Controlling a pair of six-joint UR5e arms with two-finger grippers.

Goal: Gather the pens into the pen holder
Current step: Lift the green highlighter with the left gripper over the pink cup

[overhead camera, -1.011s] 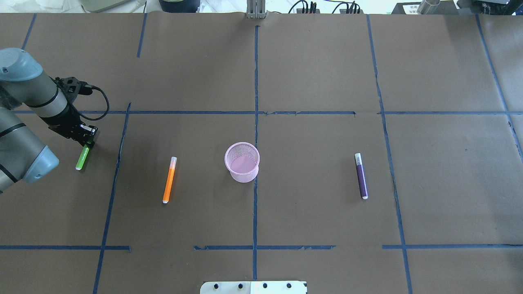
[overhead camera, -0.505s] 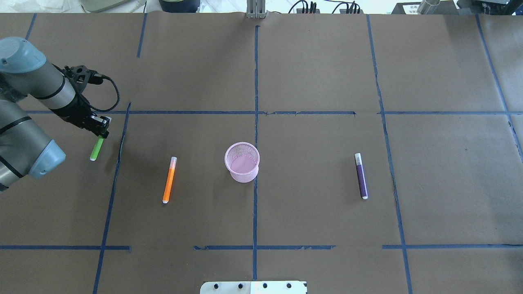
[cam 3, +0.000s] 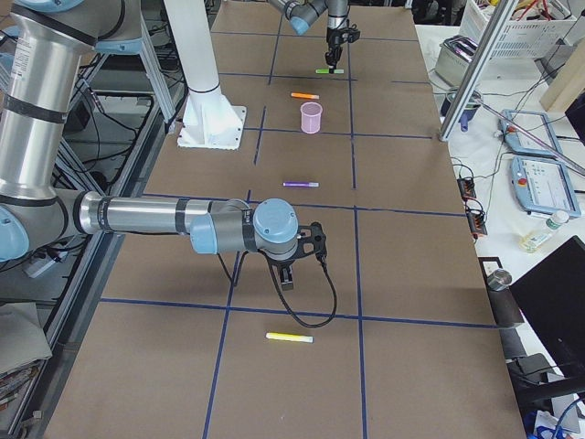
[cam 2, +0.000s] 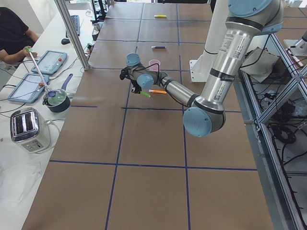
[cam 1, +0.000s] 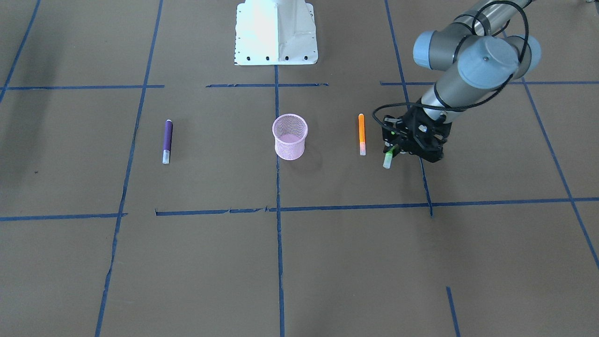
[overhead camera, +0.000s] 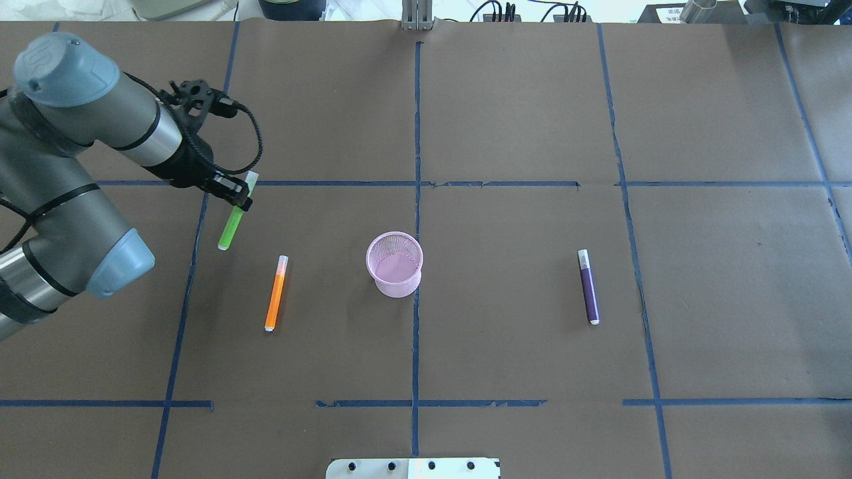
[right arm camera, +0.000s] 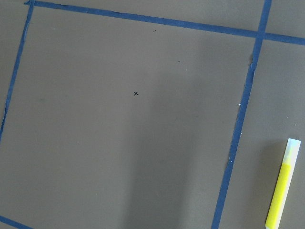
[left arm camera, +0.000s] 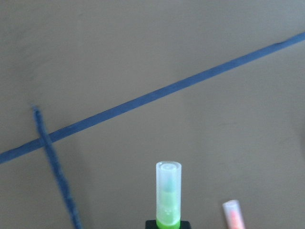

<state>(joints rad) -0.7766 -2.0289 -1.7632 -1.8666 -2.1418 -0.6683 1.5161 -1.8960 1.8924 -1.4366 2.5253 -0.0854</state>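
Status: 0 of 4 in. The pink wire-mesh cylindrical pen holder stands upright mid-table. The overhead view shows only its bare bottom, so it reads as empty.

- The left gripper has its jaws clenched on the slim green pen with a pale translucent cap, gripping near the cap end. The pen is tilted and looks clear of the table. It sits on the holder's robot-left side, further out than the orange pen and a bit further from the robot's base. Not over the rim yet.
- The slim orange pen with a pale cap lies flat, between the holder and the held green pen, apart from both.
- The slim purple pen with a pale cap lies flat on the holder's opposite side, well apart from it.
- The slim yellow pen with a pale cap lies flat well beyond the purple pen from the holder, out of the overhead view. It is near the right gripper.
- The right gripper hangs over the table near the yellow pen. Its jaw state cannot be told, since only the side view shows it.

Judgement: the first carry is in hand. What is left is to bring the green pen over the holder, tip it upright and drop it in. Then the orange, purple and yellow pens follow. The yellow one looks like the right arm's job.
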